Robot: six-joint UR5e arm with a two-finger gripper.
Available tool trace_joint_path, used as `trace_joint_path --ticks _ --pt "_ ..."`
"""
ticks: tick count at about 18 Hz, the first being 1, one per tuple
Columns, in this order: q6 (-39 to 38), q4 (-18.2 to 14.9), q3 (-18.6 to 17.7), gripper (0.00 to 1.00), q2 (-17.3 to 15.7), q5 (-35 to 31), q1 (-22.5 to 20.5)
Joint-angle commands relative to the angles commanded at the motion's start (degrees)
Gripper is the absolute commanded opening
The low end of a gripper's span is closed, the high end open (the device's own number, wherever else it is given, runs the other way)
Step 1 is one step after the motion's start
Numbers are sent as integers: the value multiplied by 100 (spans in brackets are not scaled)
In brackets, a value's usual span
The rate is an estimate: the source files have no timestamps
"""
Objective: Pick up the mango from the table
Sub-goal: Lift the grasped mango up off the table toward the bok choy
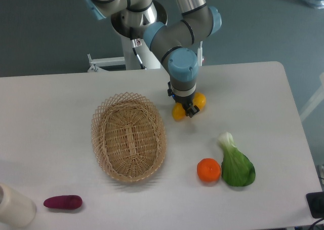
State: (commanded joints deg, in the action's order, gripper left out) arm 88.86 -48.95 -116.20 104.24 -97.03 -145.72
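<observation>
arm: comes down from the top of the shot, elbow bent, wrist pointing straight down over the tabletop point(61, 103)
tool point(186, 108): fingers sit on either side of the mango point(200, 101), pinching it across the middle as far as I can see
mango: just right of the wicker basket point(128, 137), yellow ends poking out on both sides of the tool; can't tell if it's touching the tabletop
basket: nothing in it
other stuff: orange fruit point(208, 170) touching a green leafy veg point(236, 164), purple veg point(63, 202) at front left
</observation>
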Motion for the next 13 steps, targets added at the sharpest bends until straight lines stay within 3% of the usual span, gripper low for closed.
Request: trace_joint_path --ticks 5,9,13 --pt "9 -158 378 58 -35 26 -53" --pt "-17 -676 923 58 -18 88 -53" --pt "-96 -739 1143 59 44 219 -70"
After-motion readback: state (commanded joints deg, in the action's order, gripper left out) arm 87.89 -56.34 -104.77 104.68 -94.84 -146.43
